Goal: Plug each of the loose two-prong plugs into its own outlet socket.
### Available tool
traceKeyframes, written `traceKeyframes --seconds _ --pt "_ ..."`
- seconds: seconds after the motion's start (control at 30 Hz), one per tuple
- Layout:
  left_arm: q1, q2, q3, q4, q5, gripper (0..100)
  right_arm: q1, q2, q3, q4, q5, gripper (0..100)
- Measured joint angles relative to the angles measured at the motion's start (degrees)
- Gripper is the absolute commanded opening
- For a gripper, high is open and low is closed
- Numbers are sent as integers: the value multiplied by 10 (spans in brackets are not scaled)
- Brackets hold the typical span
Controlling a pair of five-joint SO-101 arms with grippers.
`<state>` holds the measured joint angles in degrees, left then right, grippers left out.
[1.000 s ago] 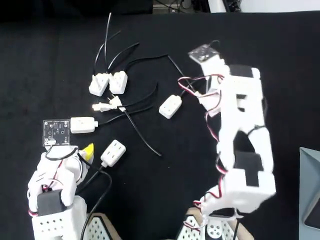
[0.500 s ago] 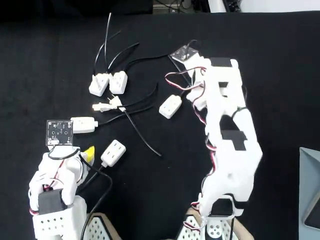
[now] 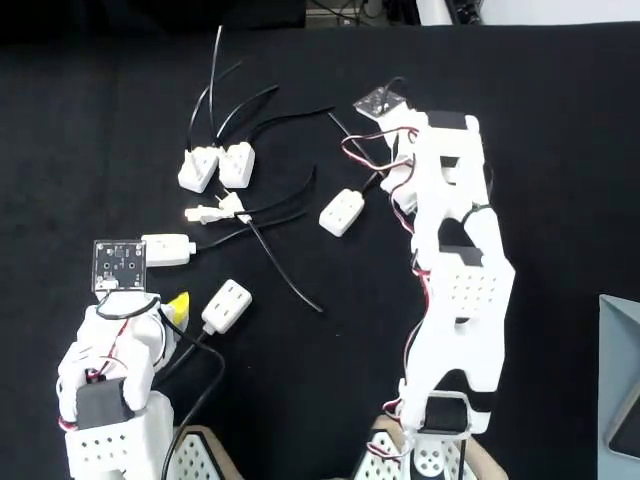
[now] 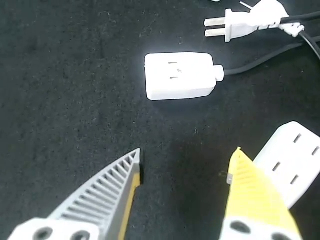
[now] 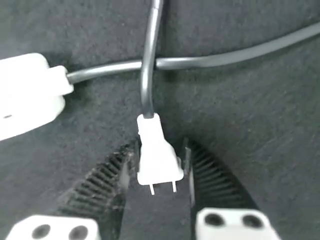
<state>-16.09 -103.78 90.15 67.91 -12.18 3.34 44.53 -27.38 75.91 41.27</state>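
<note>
My right gripper (image 5: 159, 150) is part open around a white two-prong plug (image 5: 157, 162), with a finger on each side and the prongs pointing back at the wrist. Its black cord (image 5: 150, 60) runs away over another cord. In the high view this gripper (image 3: 392, 182) sits beside a white outlet socket (image 3: 341, 212). My left gripper (image 4: 185, 165) is open, low over the cloth, with a white outlet socket (image 4: 180, 75) just ahead of it. A second socket (image 4: 295, 155) lies beside its yellow finger (image 4: 250, 195). A loose plug (image 3: 213, 211) lies mid-table.
Two more white sockets (image 3: 217, 166) lie side by side at the back, with black cords (image 3: 270, 240) fanning across the black cloth. A grey box (image 3: 620, 380) stands at the right edge. The far left of the cloth holds nothing.
The right arm swung left, then settled a little back to the right near the socket. The left arm's wrist dropped slightly and has kept still since.
</note>
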Motion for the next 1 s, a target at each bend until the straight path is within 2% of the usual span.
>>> traceKeyframes --seconds 0.2,0.33,0.6,0.7,0.83,1.0 --pt "0 0 0 0 0 278 4 4 -5 -3 0 42" --pt "0 0 0 0 0 278 8 5 -23 10 0 12" --pt "0 0 0 0 -4 278 -12 6 -148 211 0 13" --pt "0 0 0 0 -4 278 -27 5 -162 228 0 13" --pt "0 0 5 0 -4 278 -36 -12 -125 228 0 13" --pt "0 0 7 0 -4 278 -78 -111 6 229 0 13"
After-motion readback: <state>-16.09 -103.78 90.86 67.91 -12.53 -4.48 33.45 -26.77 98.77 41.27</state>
